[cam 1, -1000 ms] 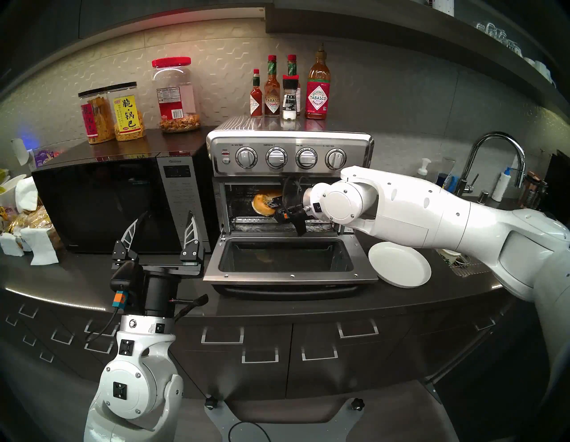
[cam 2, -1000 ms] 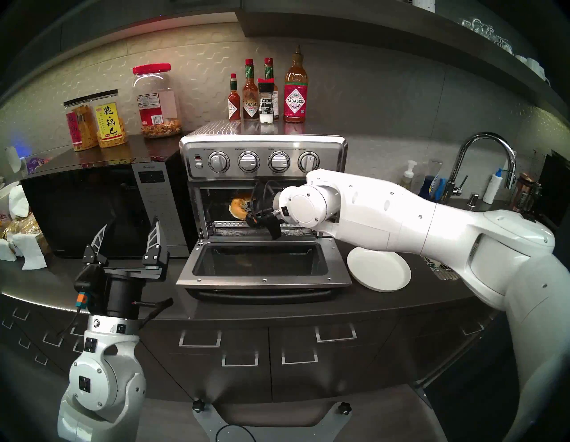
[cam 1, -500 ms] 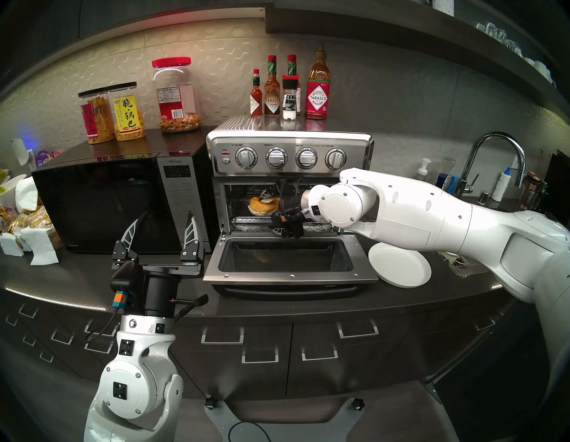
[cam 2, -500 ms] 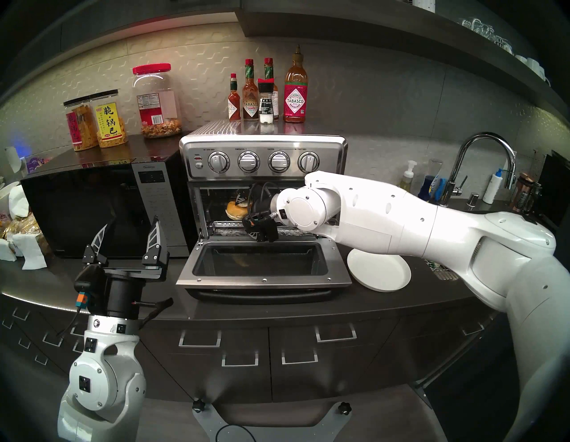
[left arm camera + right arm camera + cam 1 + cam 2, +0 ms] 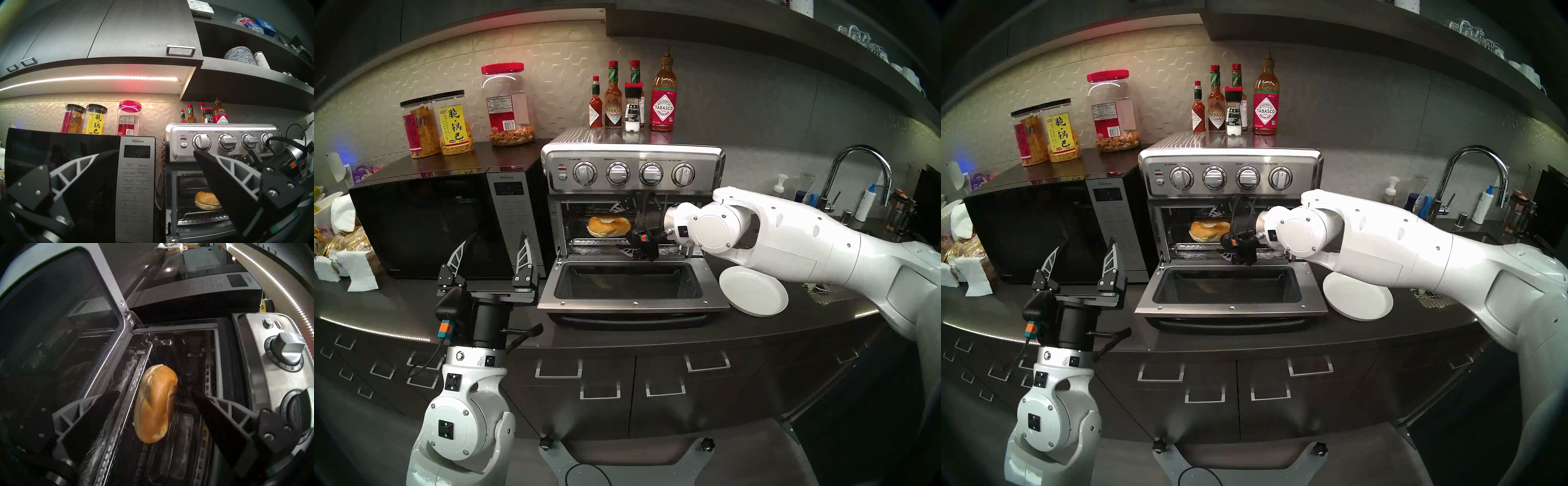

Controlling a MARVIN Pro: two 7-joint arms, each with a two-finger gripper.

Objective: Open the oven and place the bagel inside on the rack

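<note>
Dark stone desk [image 5: 415,305] runs beneath a pale hexagon-tiled wall. On it, largest, sits a wide black glass-fronted microwave [image 5: 426,220], just left of the boxy stainless-steel toaster oven [image 5: 633,169] with four round knobs, whose glass-windowed drop-down door [image 5: 633,288] lies flat open. Inside, a thin silver wire rack [image 5: 195,209] spans the cavity, and the round golden-brown shiny bagel [image 5: 608,226] lies flat on it, toward its left side. At the oven mouth, the right gripper [image 5: 155,396] has its black fingers [image 5: 219,414] spread apart, one above and one below the bagel's level, gripping nothing. In front of the microwave, the left gripper [image 5: 493,247] points upward, its fingers likewise wide apart and empty. Just right of the door rests a round white plate [image 5: 753,291].
</note>
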